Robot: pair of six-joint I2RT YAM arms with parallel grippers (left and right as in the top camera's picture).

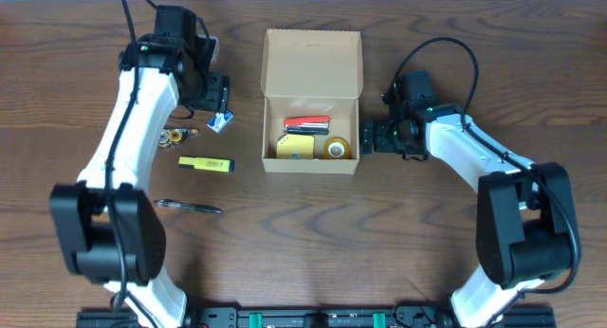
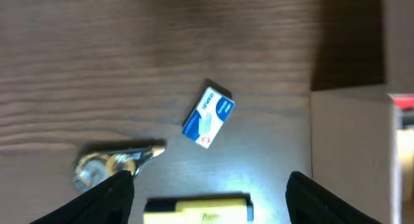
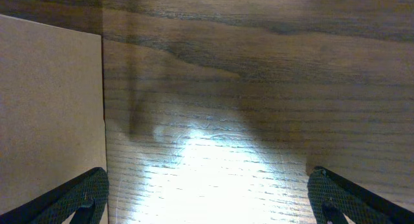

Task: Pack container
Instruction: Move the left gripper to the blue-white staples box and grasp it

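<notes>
The tan cardboard container (image 1: 312,63) stands open at the table's middle, lid flap back. It holds a red item (image 1: 307,123), a yellow item (image 1: 296,146) and a tape roll (image 1: 337,149). Its wall shows in the left wrist view (image 2: 349,153) and the right wrist view (image 3: 48,114). My left gripper (image 1: 216,102) is open and empty above a small blue-white box (image 1: 220,122), also in the left wrist view (image 2: 207,117). My right gripper (image 1: 373,136) is open and empty just right of the container, over bare wood (image 3: 207,179).
Left of the container lie a yellow highlighter (image 1: 206,163) (image 2: 197,209), a tape dispenser (image 1: 177,135) (image 2: 116,162) and a black pen (image 1: 187,207). The table's front edge carries the arm bases.
</notes>
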